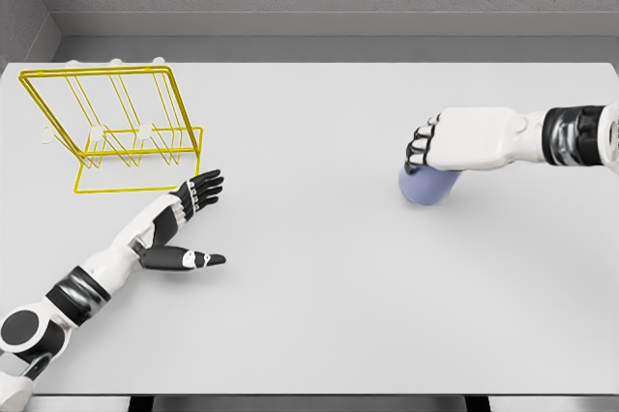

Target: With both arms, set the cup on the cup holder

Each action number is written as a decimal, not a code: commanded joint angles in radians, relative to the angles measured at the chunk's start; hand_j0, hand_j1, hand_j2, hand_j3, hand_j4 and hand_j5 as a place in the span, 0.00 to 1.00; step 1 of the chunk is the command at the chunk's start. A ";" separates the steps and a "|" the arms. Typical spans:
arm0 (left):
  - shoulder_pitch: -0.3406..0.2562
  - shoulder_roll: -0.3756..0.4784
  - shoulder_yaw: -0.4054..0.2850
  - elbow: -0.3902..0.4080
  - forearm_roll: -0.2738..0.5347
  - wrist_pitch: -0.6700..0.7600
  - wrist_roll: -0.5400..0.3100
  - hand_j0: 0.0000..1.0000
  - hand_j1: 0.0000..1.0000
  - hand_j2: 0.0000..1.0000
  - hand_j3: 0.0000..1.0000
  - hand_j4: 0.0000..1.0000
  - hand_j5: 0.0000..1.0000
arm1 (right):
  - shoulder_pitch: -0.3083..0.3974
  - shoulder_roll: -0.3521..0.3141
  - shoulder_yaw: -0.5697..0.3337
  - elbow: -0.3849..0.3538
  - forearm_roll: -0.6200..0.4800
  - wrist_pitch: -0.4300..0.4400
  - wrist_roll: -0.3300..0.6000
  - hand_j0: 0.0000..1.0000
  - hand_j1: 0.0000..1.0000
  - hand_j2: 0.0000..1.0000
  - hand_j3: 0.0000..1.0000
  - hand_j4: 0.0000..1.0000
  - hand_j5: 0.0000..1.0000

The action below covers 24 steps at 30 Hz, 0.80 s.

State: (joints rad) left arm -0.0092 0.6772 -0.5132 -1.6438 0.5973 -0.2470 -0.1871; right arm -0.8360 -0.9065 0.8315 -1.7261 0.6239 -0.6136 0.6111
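at centre right the cup (pixel 427 188) was being grasped by the right hand (pixel 440 146), fingers curled over it; the left hand (pixel 184 223), fingers spread, awaited handover toward the cup holder (pixel 116 127).

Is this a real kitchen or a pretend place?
Probably a pretend, computer-made test room: a plain white table against bare grey walls, holding only a yellow wire cup holder and a bluish cup under the robot's right hand.
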 commanded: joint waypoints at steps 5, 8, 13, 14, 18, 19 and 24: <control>0.000 0.001 0.001 -0.001 0.004 -0.002 0.000 1.00 1.00 1.00 1.00 1.00 1.00 | 0.000 0.058 0.001 -0.040 -0.006 0.003 0.000 0.53 0.53 0.53 0.53 0.53 0.53; 0.000 0.001 0.001 -0.001 0.002 -0.002 0.000 1.00 1.00 1.00 1.00 1.00 1.00 | -0.003 0.090 0.001 -0.040 -0.020 0.003 0.000 0.53 0.53 0.53 0.53 0.53 0.53; -0.003 0.001 -0.001 0.002 0.002 -0.002 -0.003 1.00 1.00 1.00 1.00 1.00 1.00 | -0.005 0.144 0.005 -0.041 -0.026 0.003 0.000 0.53 0.53 0.53 0.53 0.53 0.53; -0.003 0.001 -0.001 0.002 0.002 -0.002 -0.003 1.00 1.00 1.00 1.00 1.00 1.00 | -0.005 0.158 0.006 -0.041 -0.026 0.003 0.000 0.53 0.53 0.53 0.53 0.53 0.53; -0.003 0.001 -0.001 0.012 0.004 -0.003 -0.002 1.00 1.00 1.00 1.00 1.00 1.00 | -0.006 0.207 0.011 -0.041 -0.023 0.003 0.000 0.53 0.53 0.53 0.53 0.53 0.53; -0.003 0.001 -0.001 0.013 0.004 -0.003 -0.003 1.00 1.00 1.00 1.00 1.00 1.00 | -0.006 0.215 0.012 -0.041 -0.021 0.003 0.000 0.53 0.53 0.53 0.53 0.53 0.53; -0.003 0.001 -0.001 0.013 0.004 -0.003 -0.003 1.00 1.00 1.00 1.00 1.00 1.00 | -0.018 0.297 0.051 -0.041 -0.009 0.003 0.000 0.53 0.53 0.53 0.53 0.53 0.53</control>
State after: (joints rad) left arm -0.0123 0.6772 -0.5139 -1.6310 0.5982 -0.2501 -0.1895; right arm -0.8529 -0.6393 0.8657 -1.7668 0.6180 -0.6146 0.6117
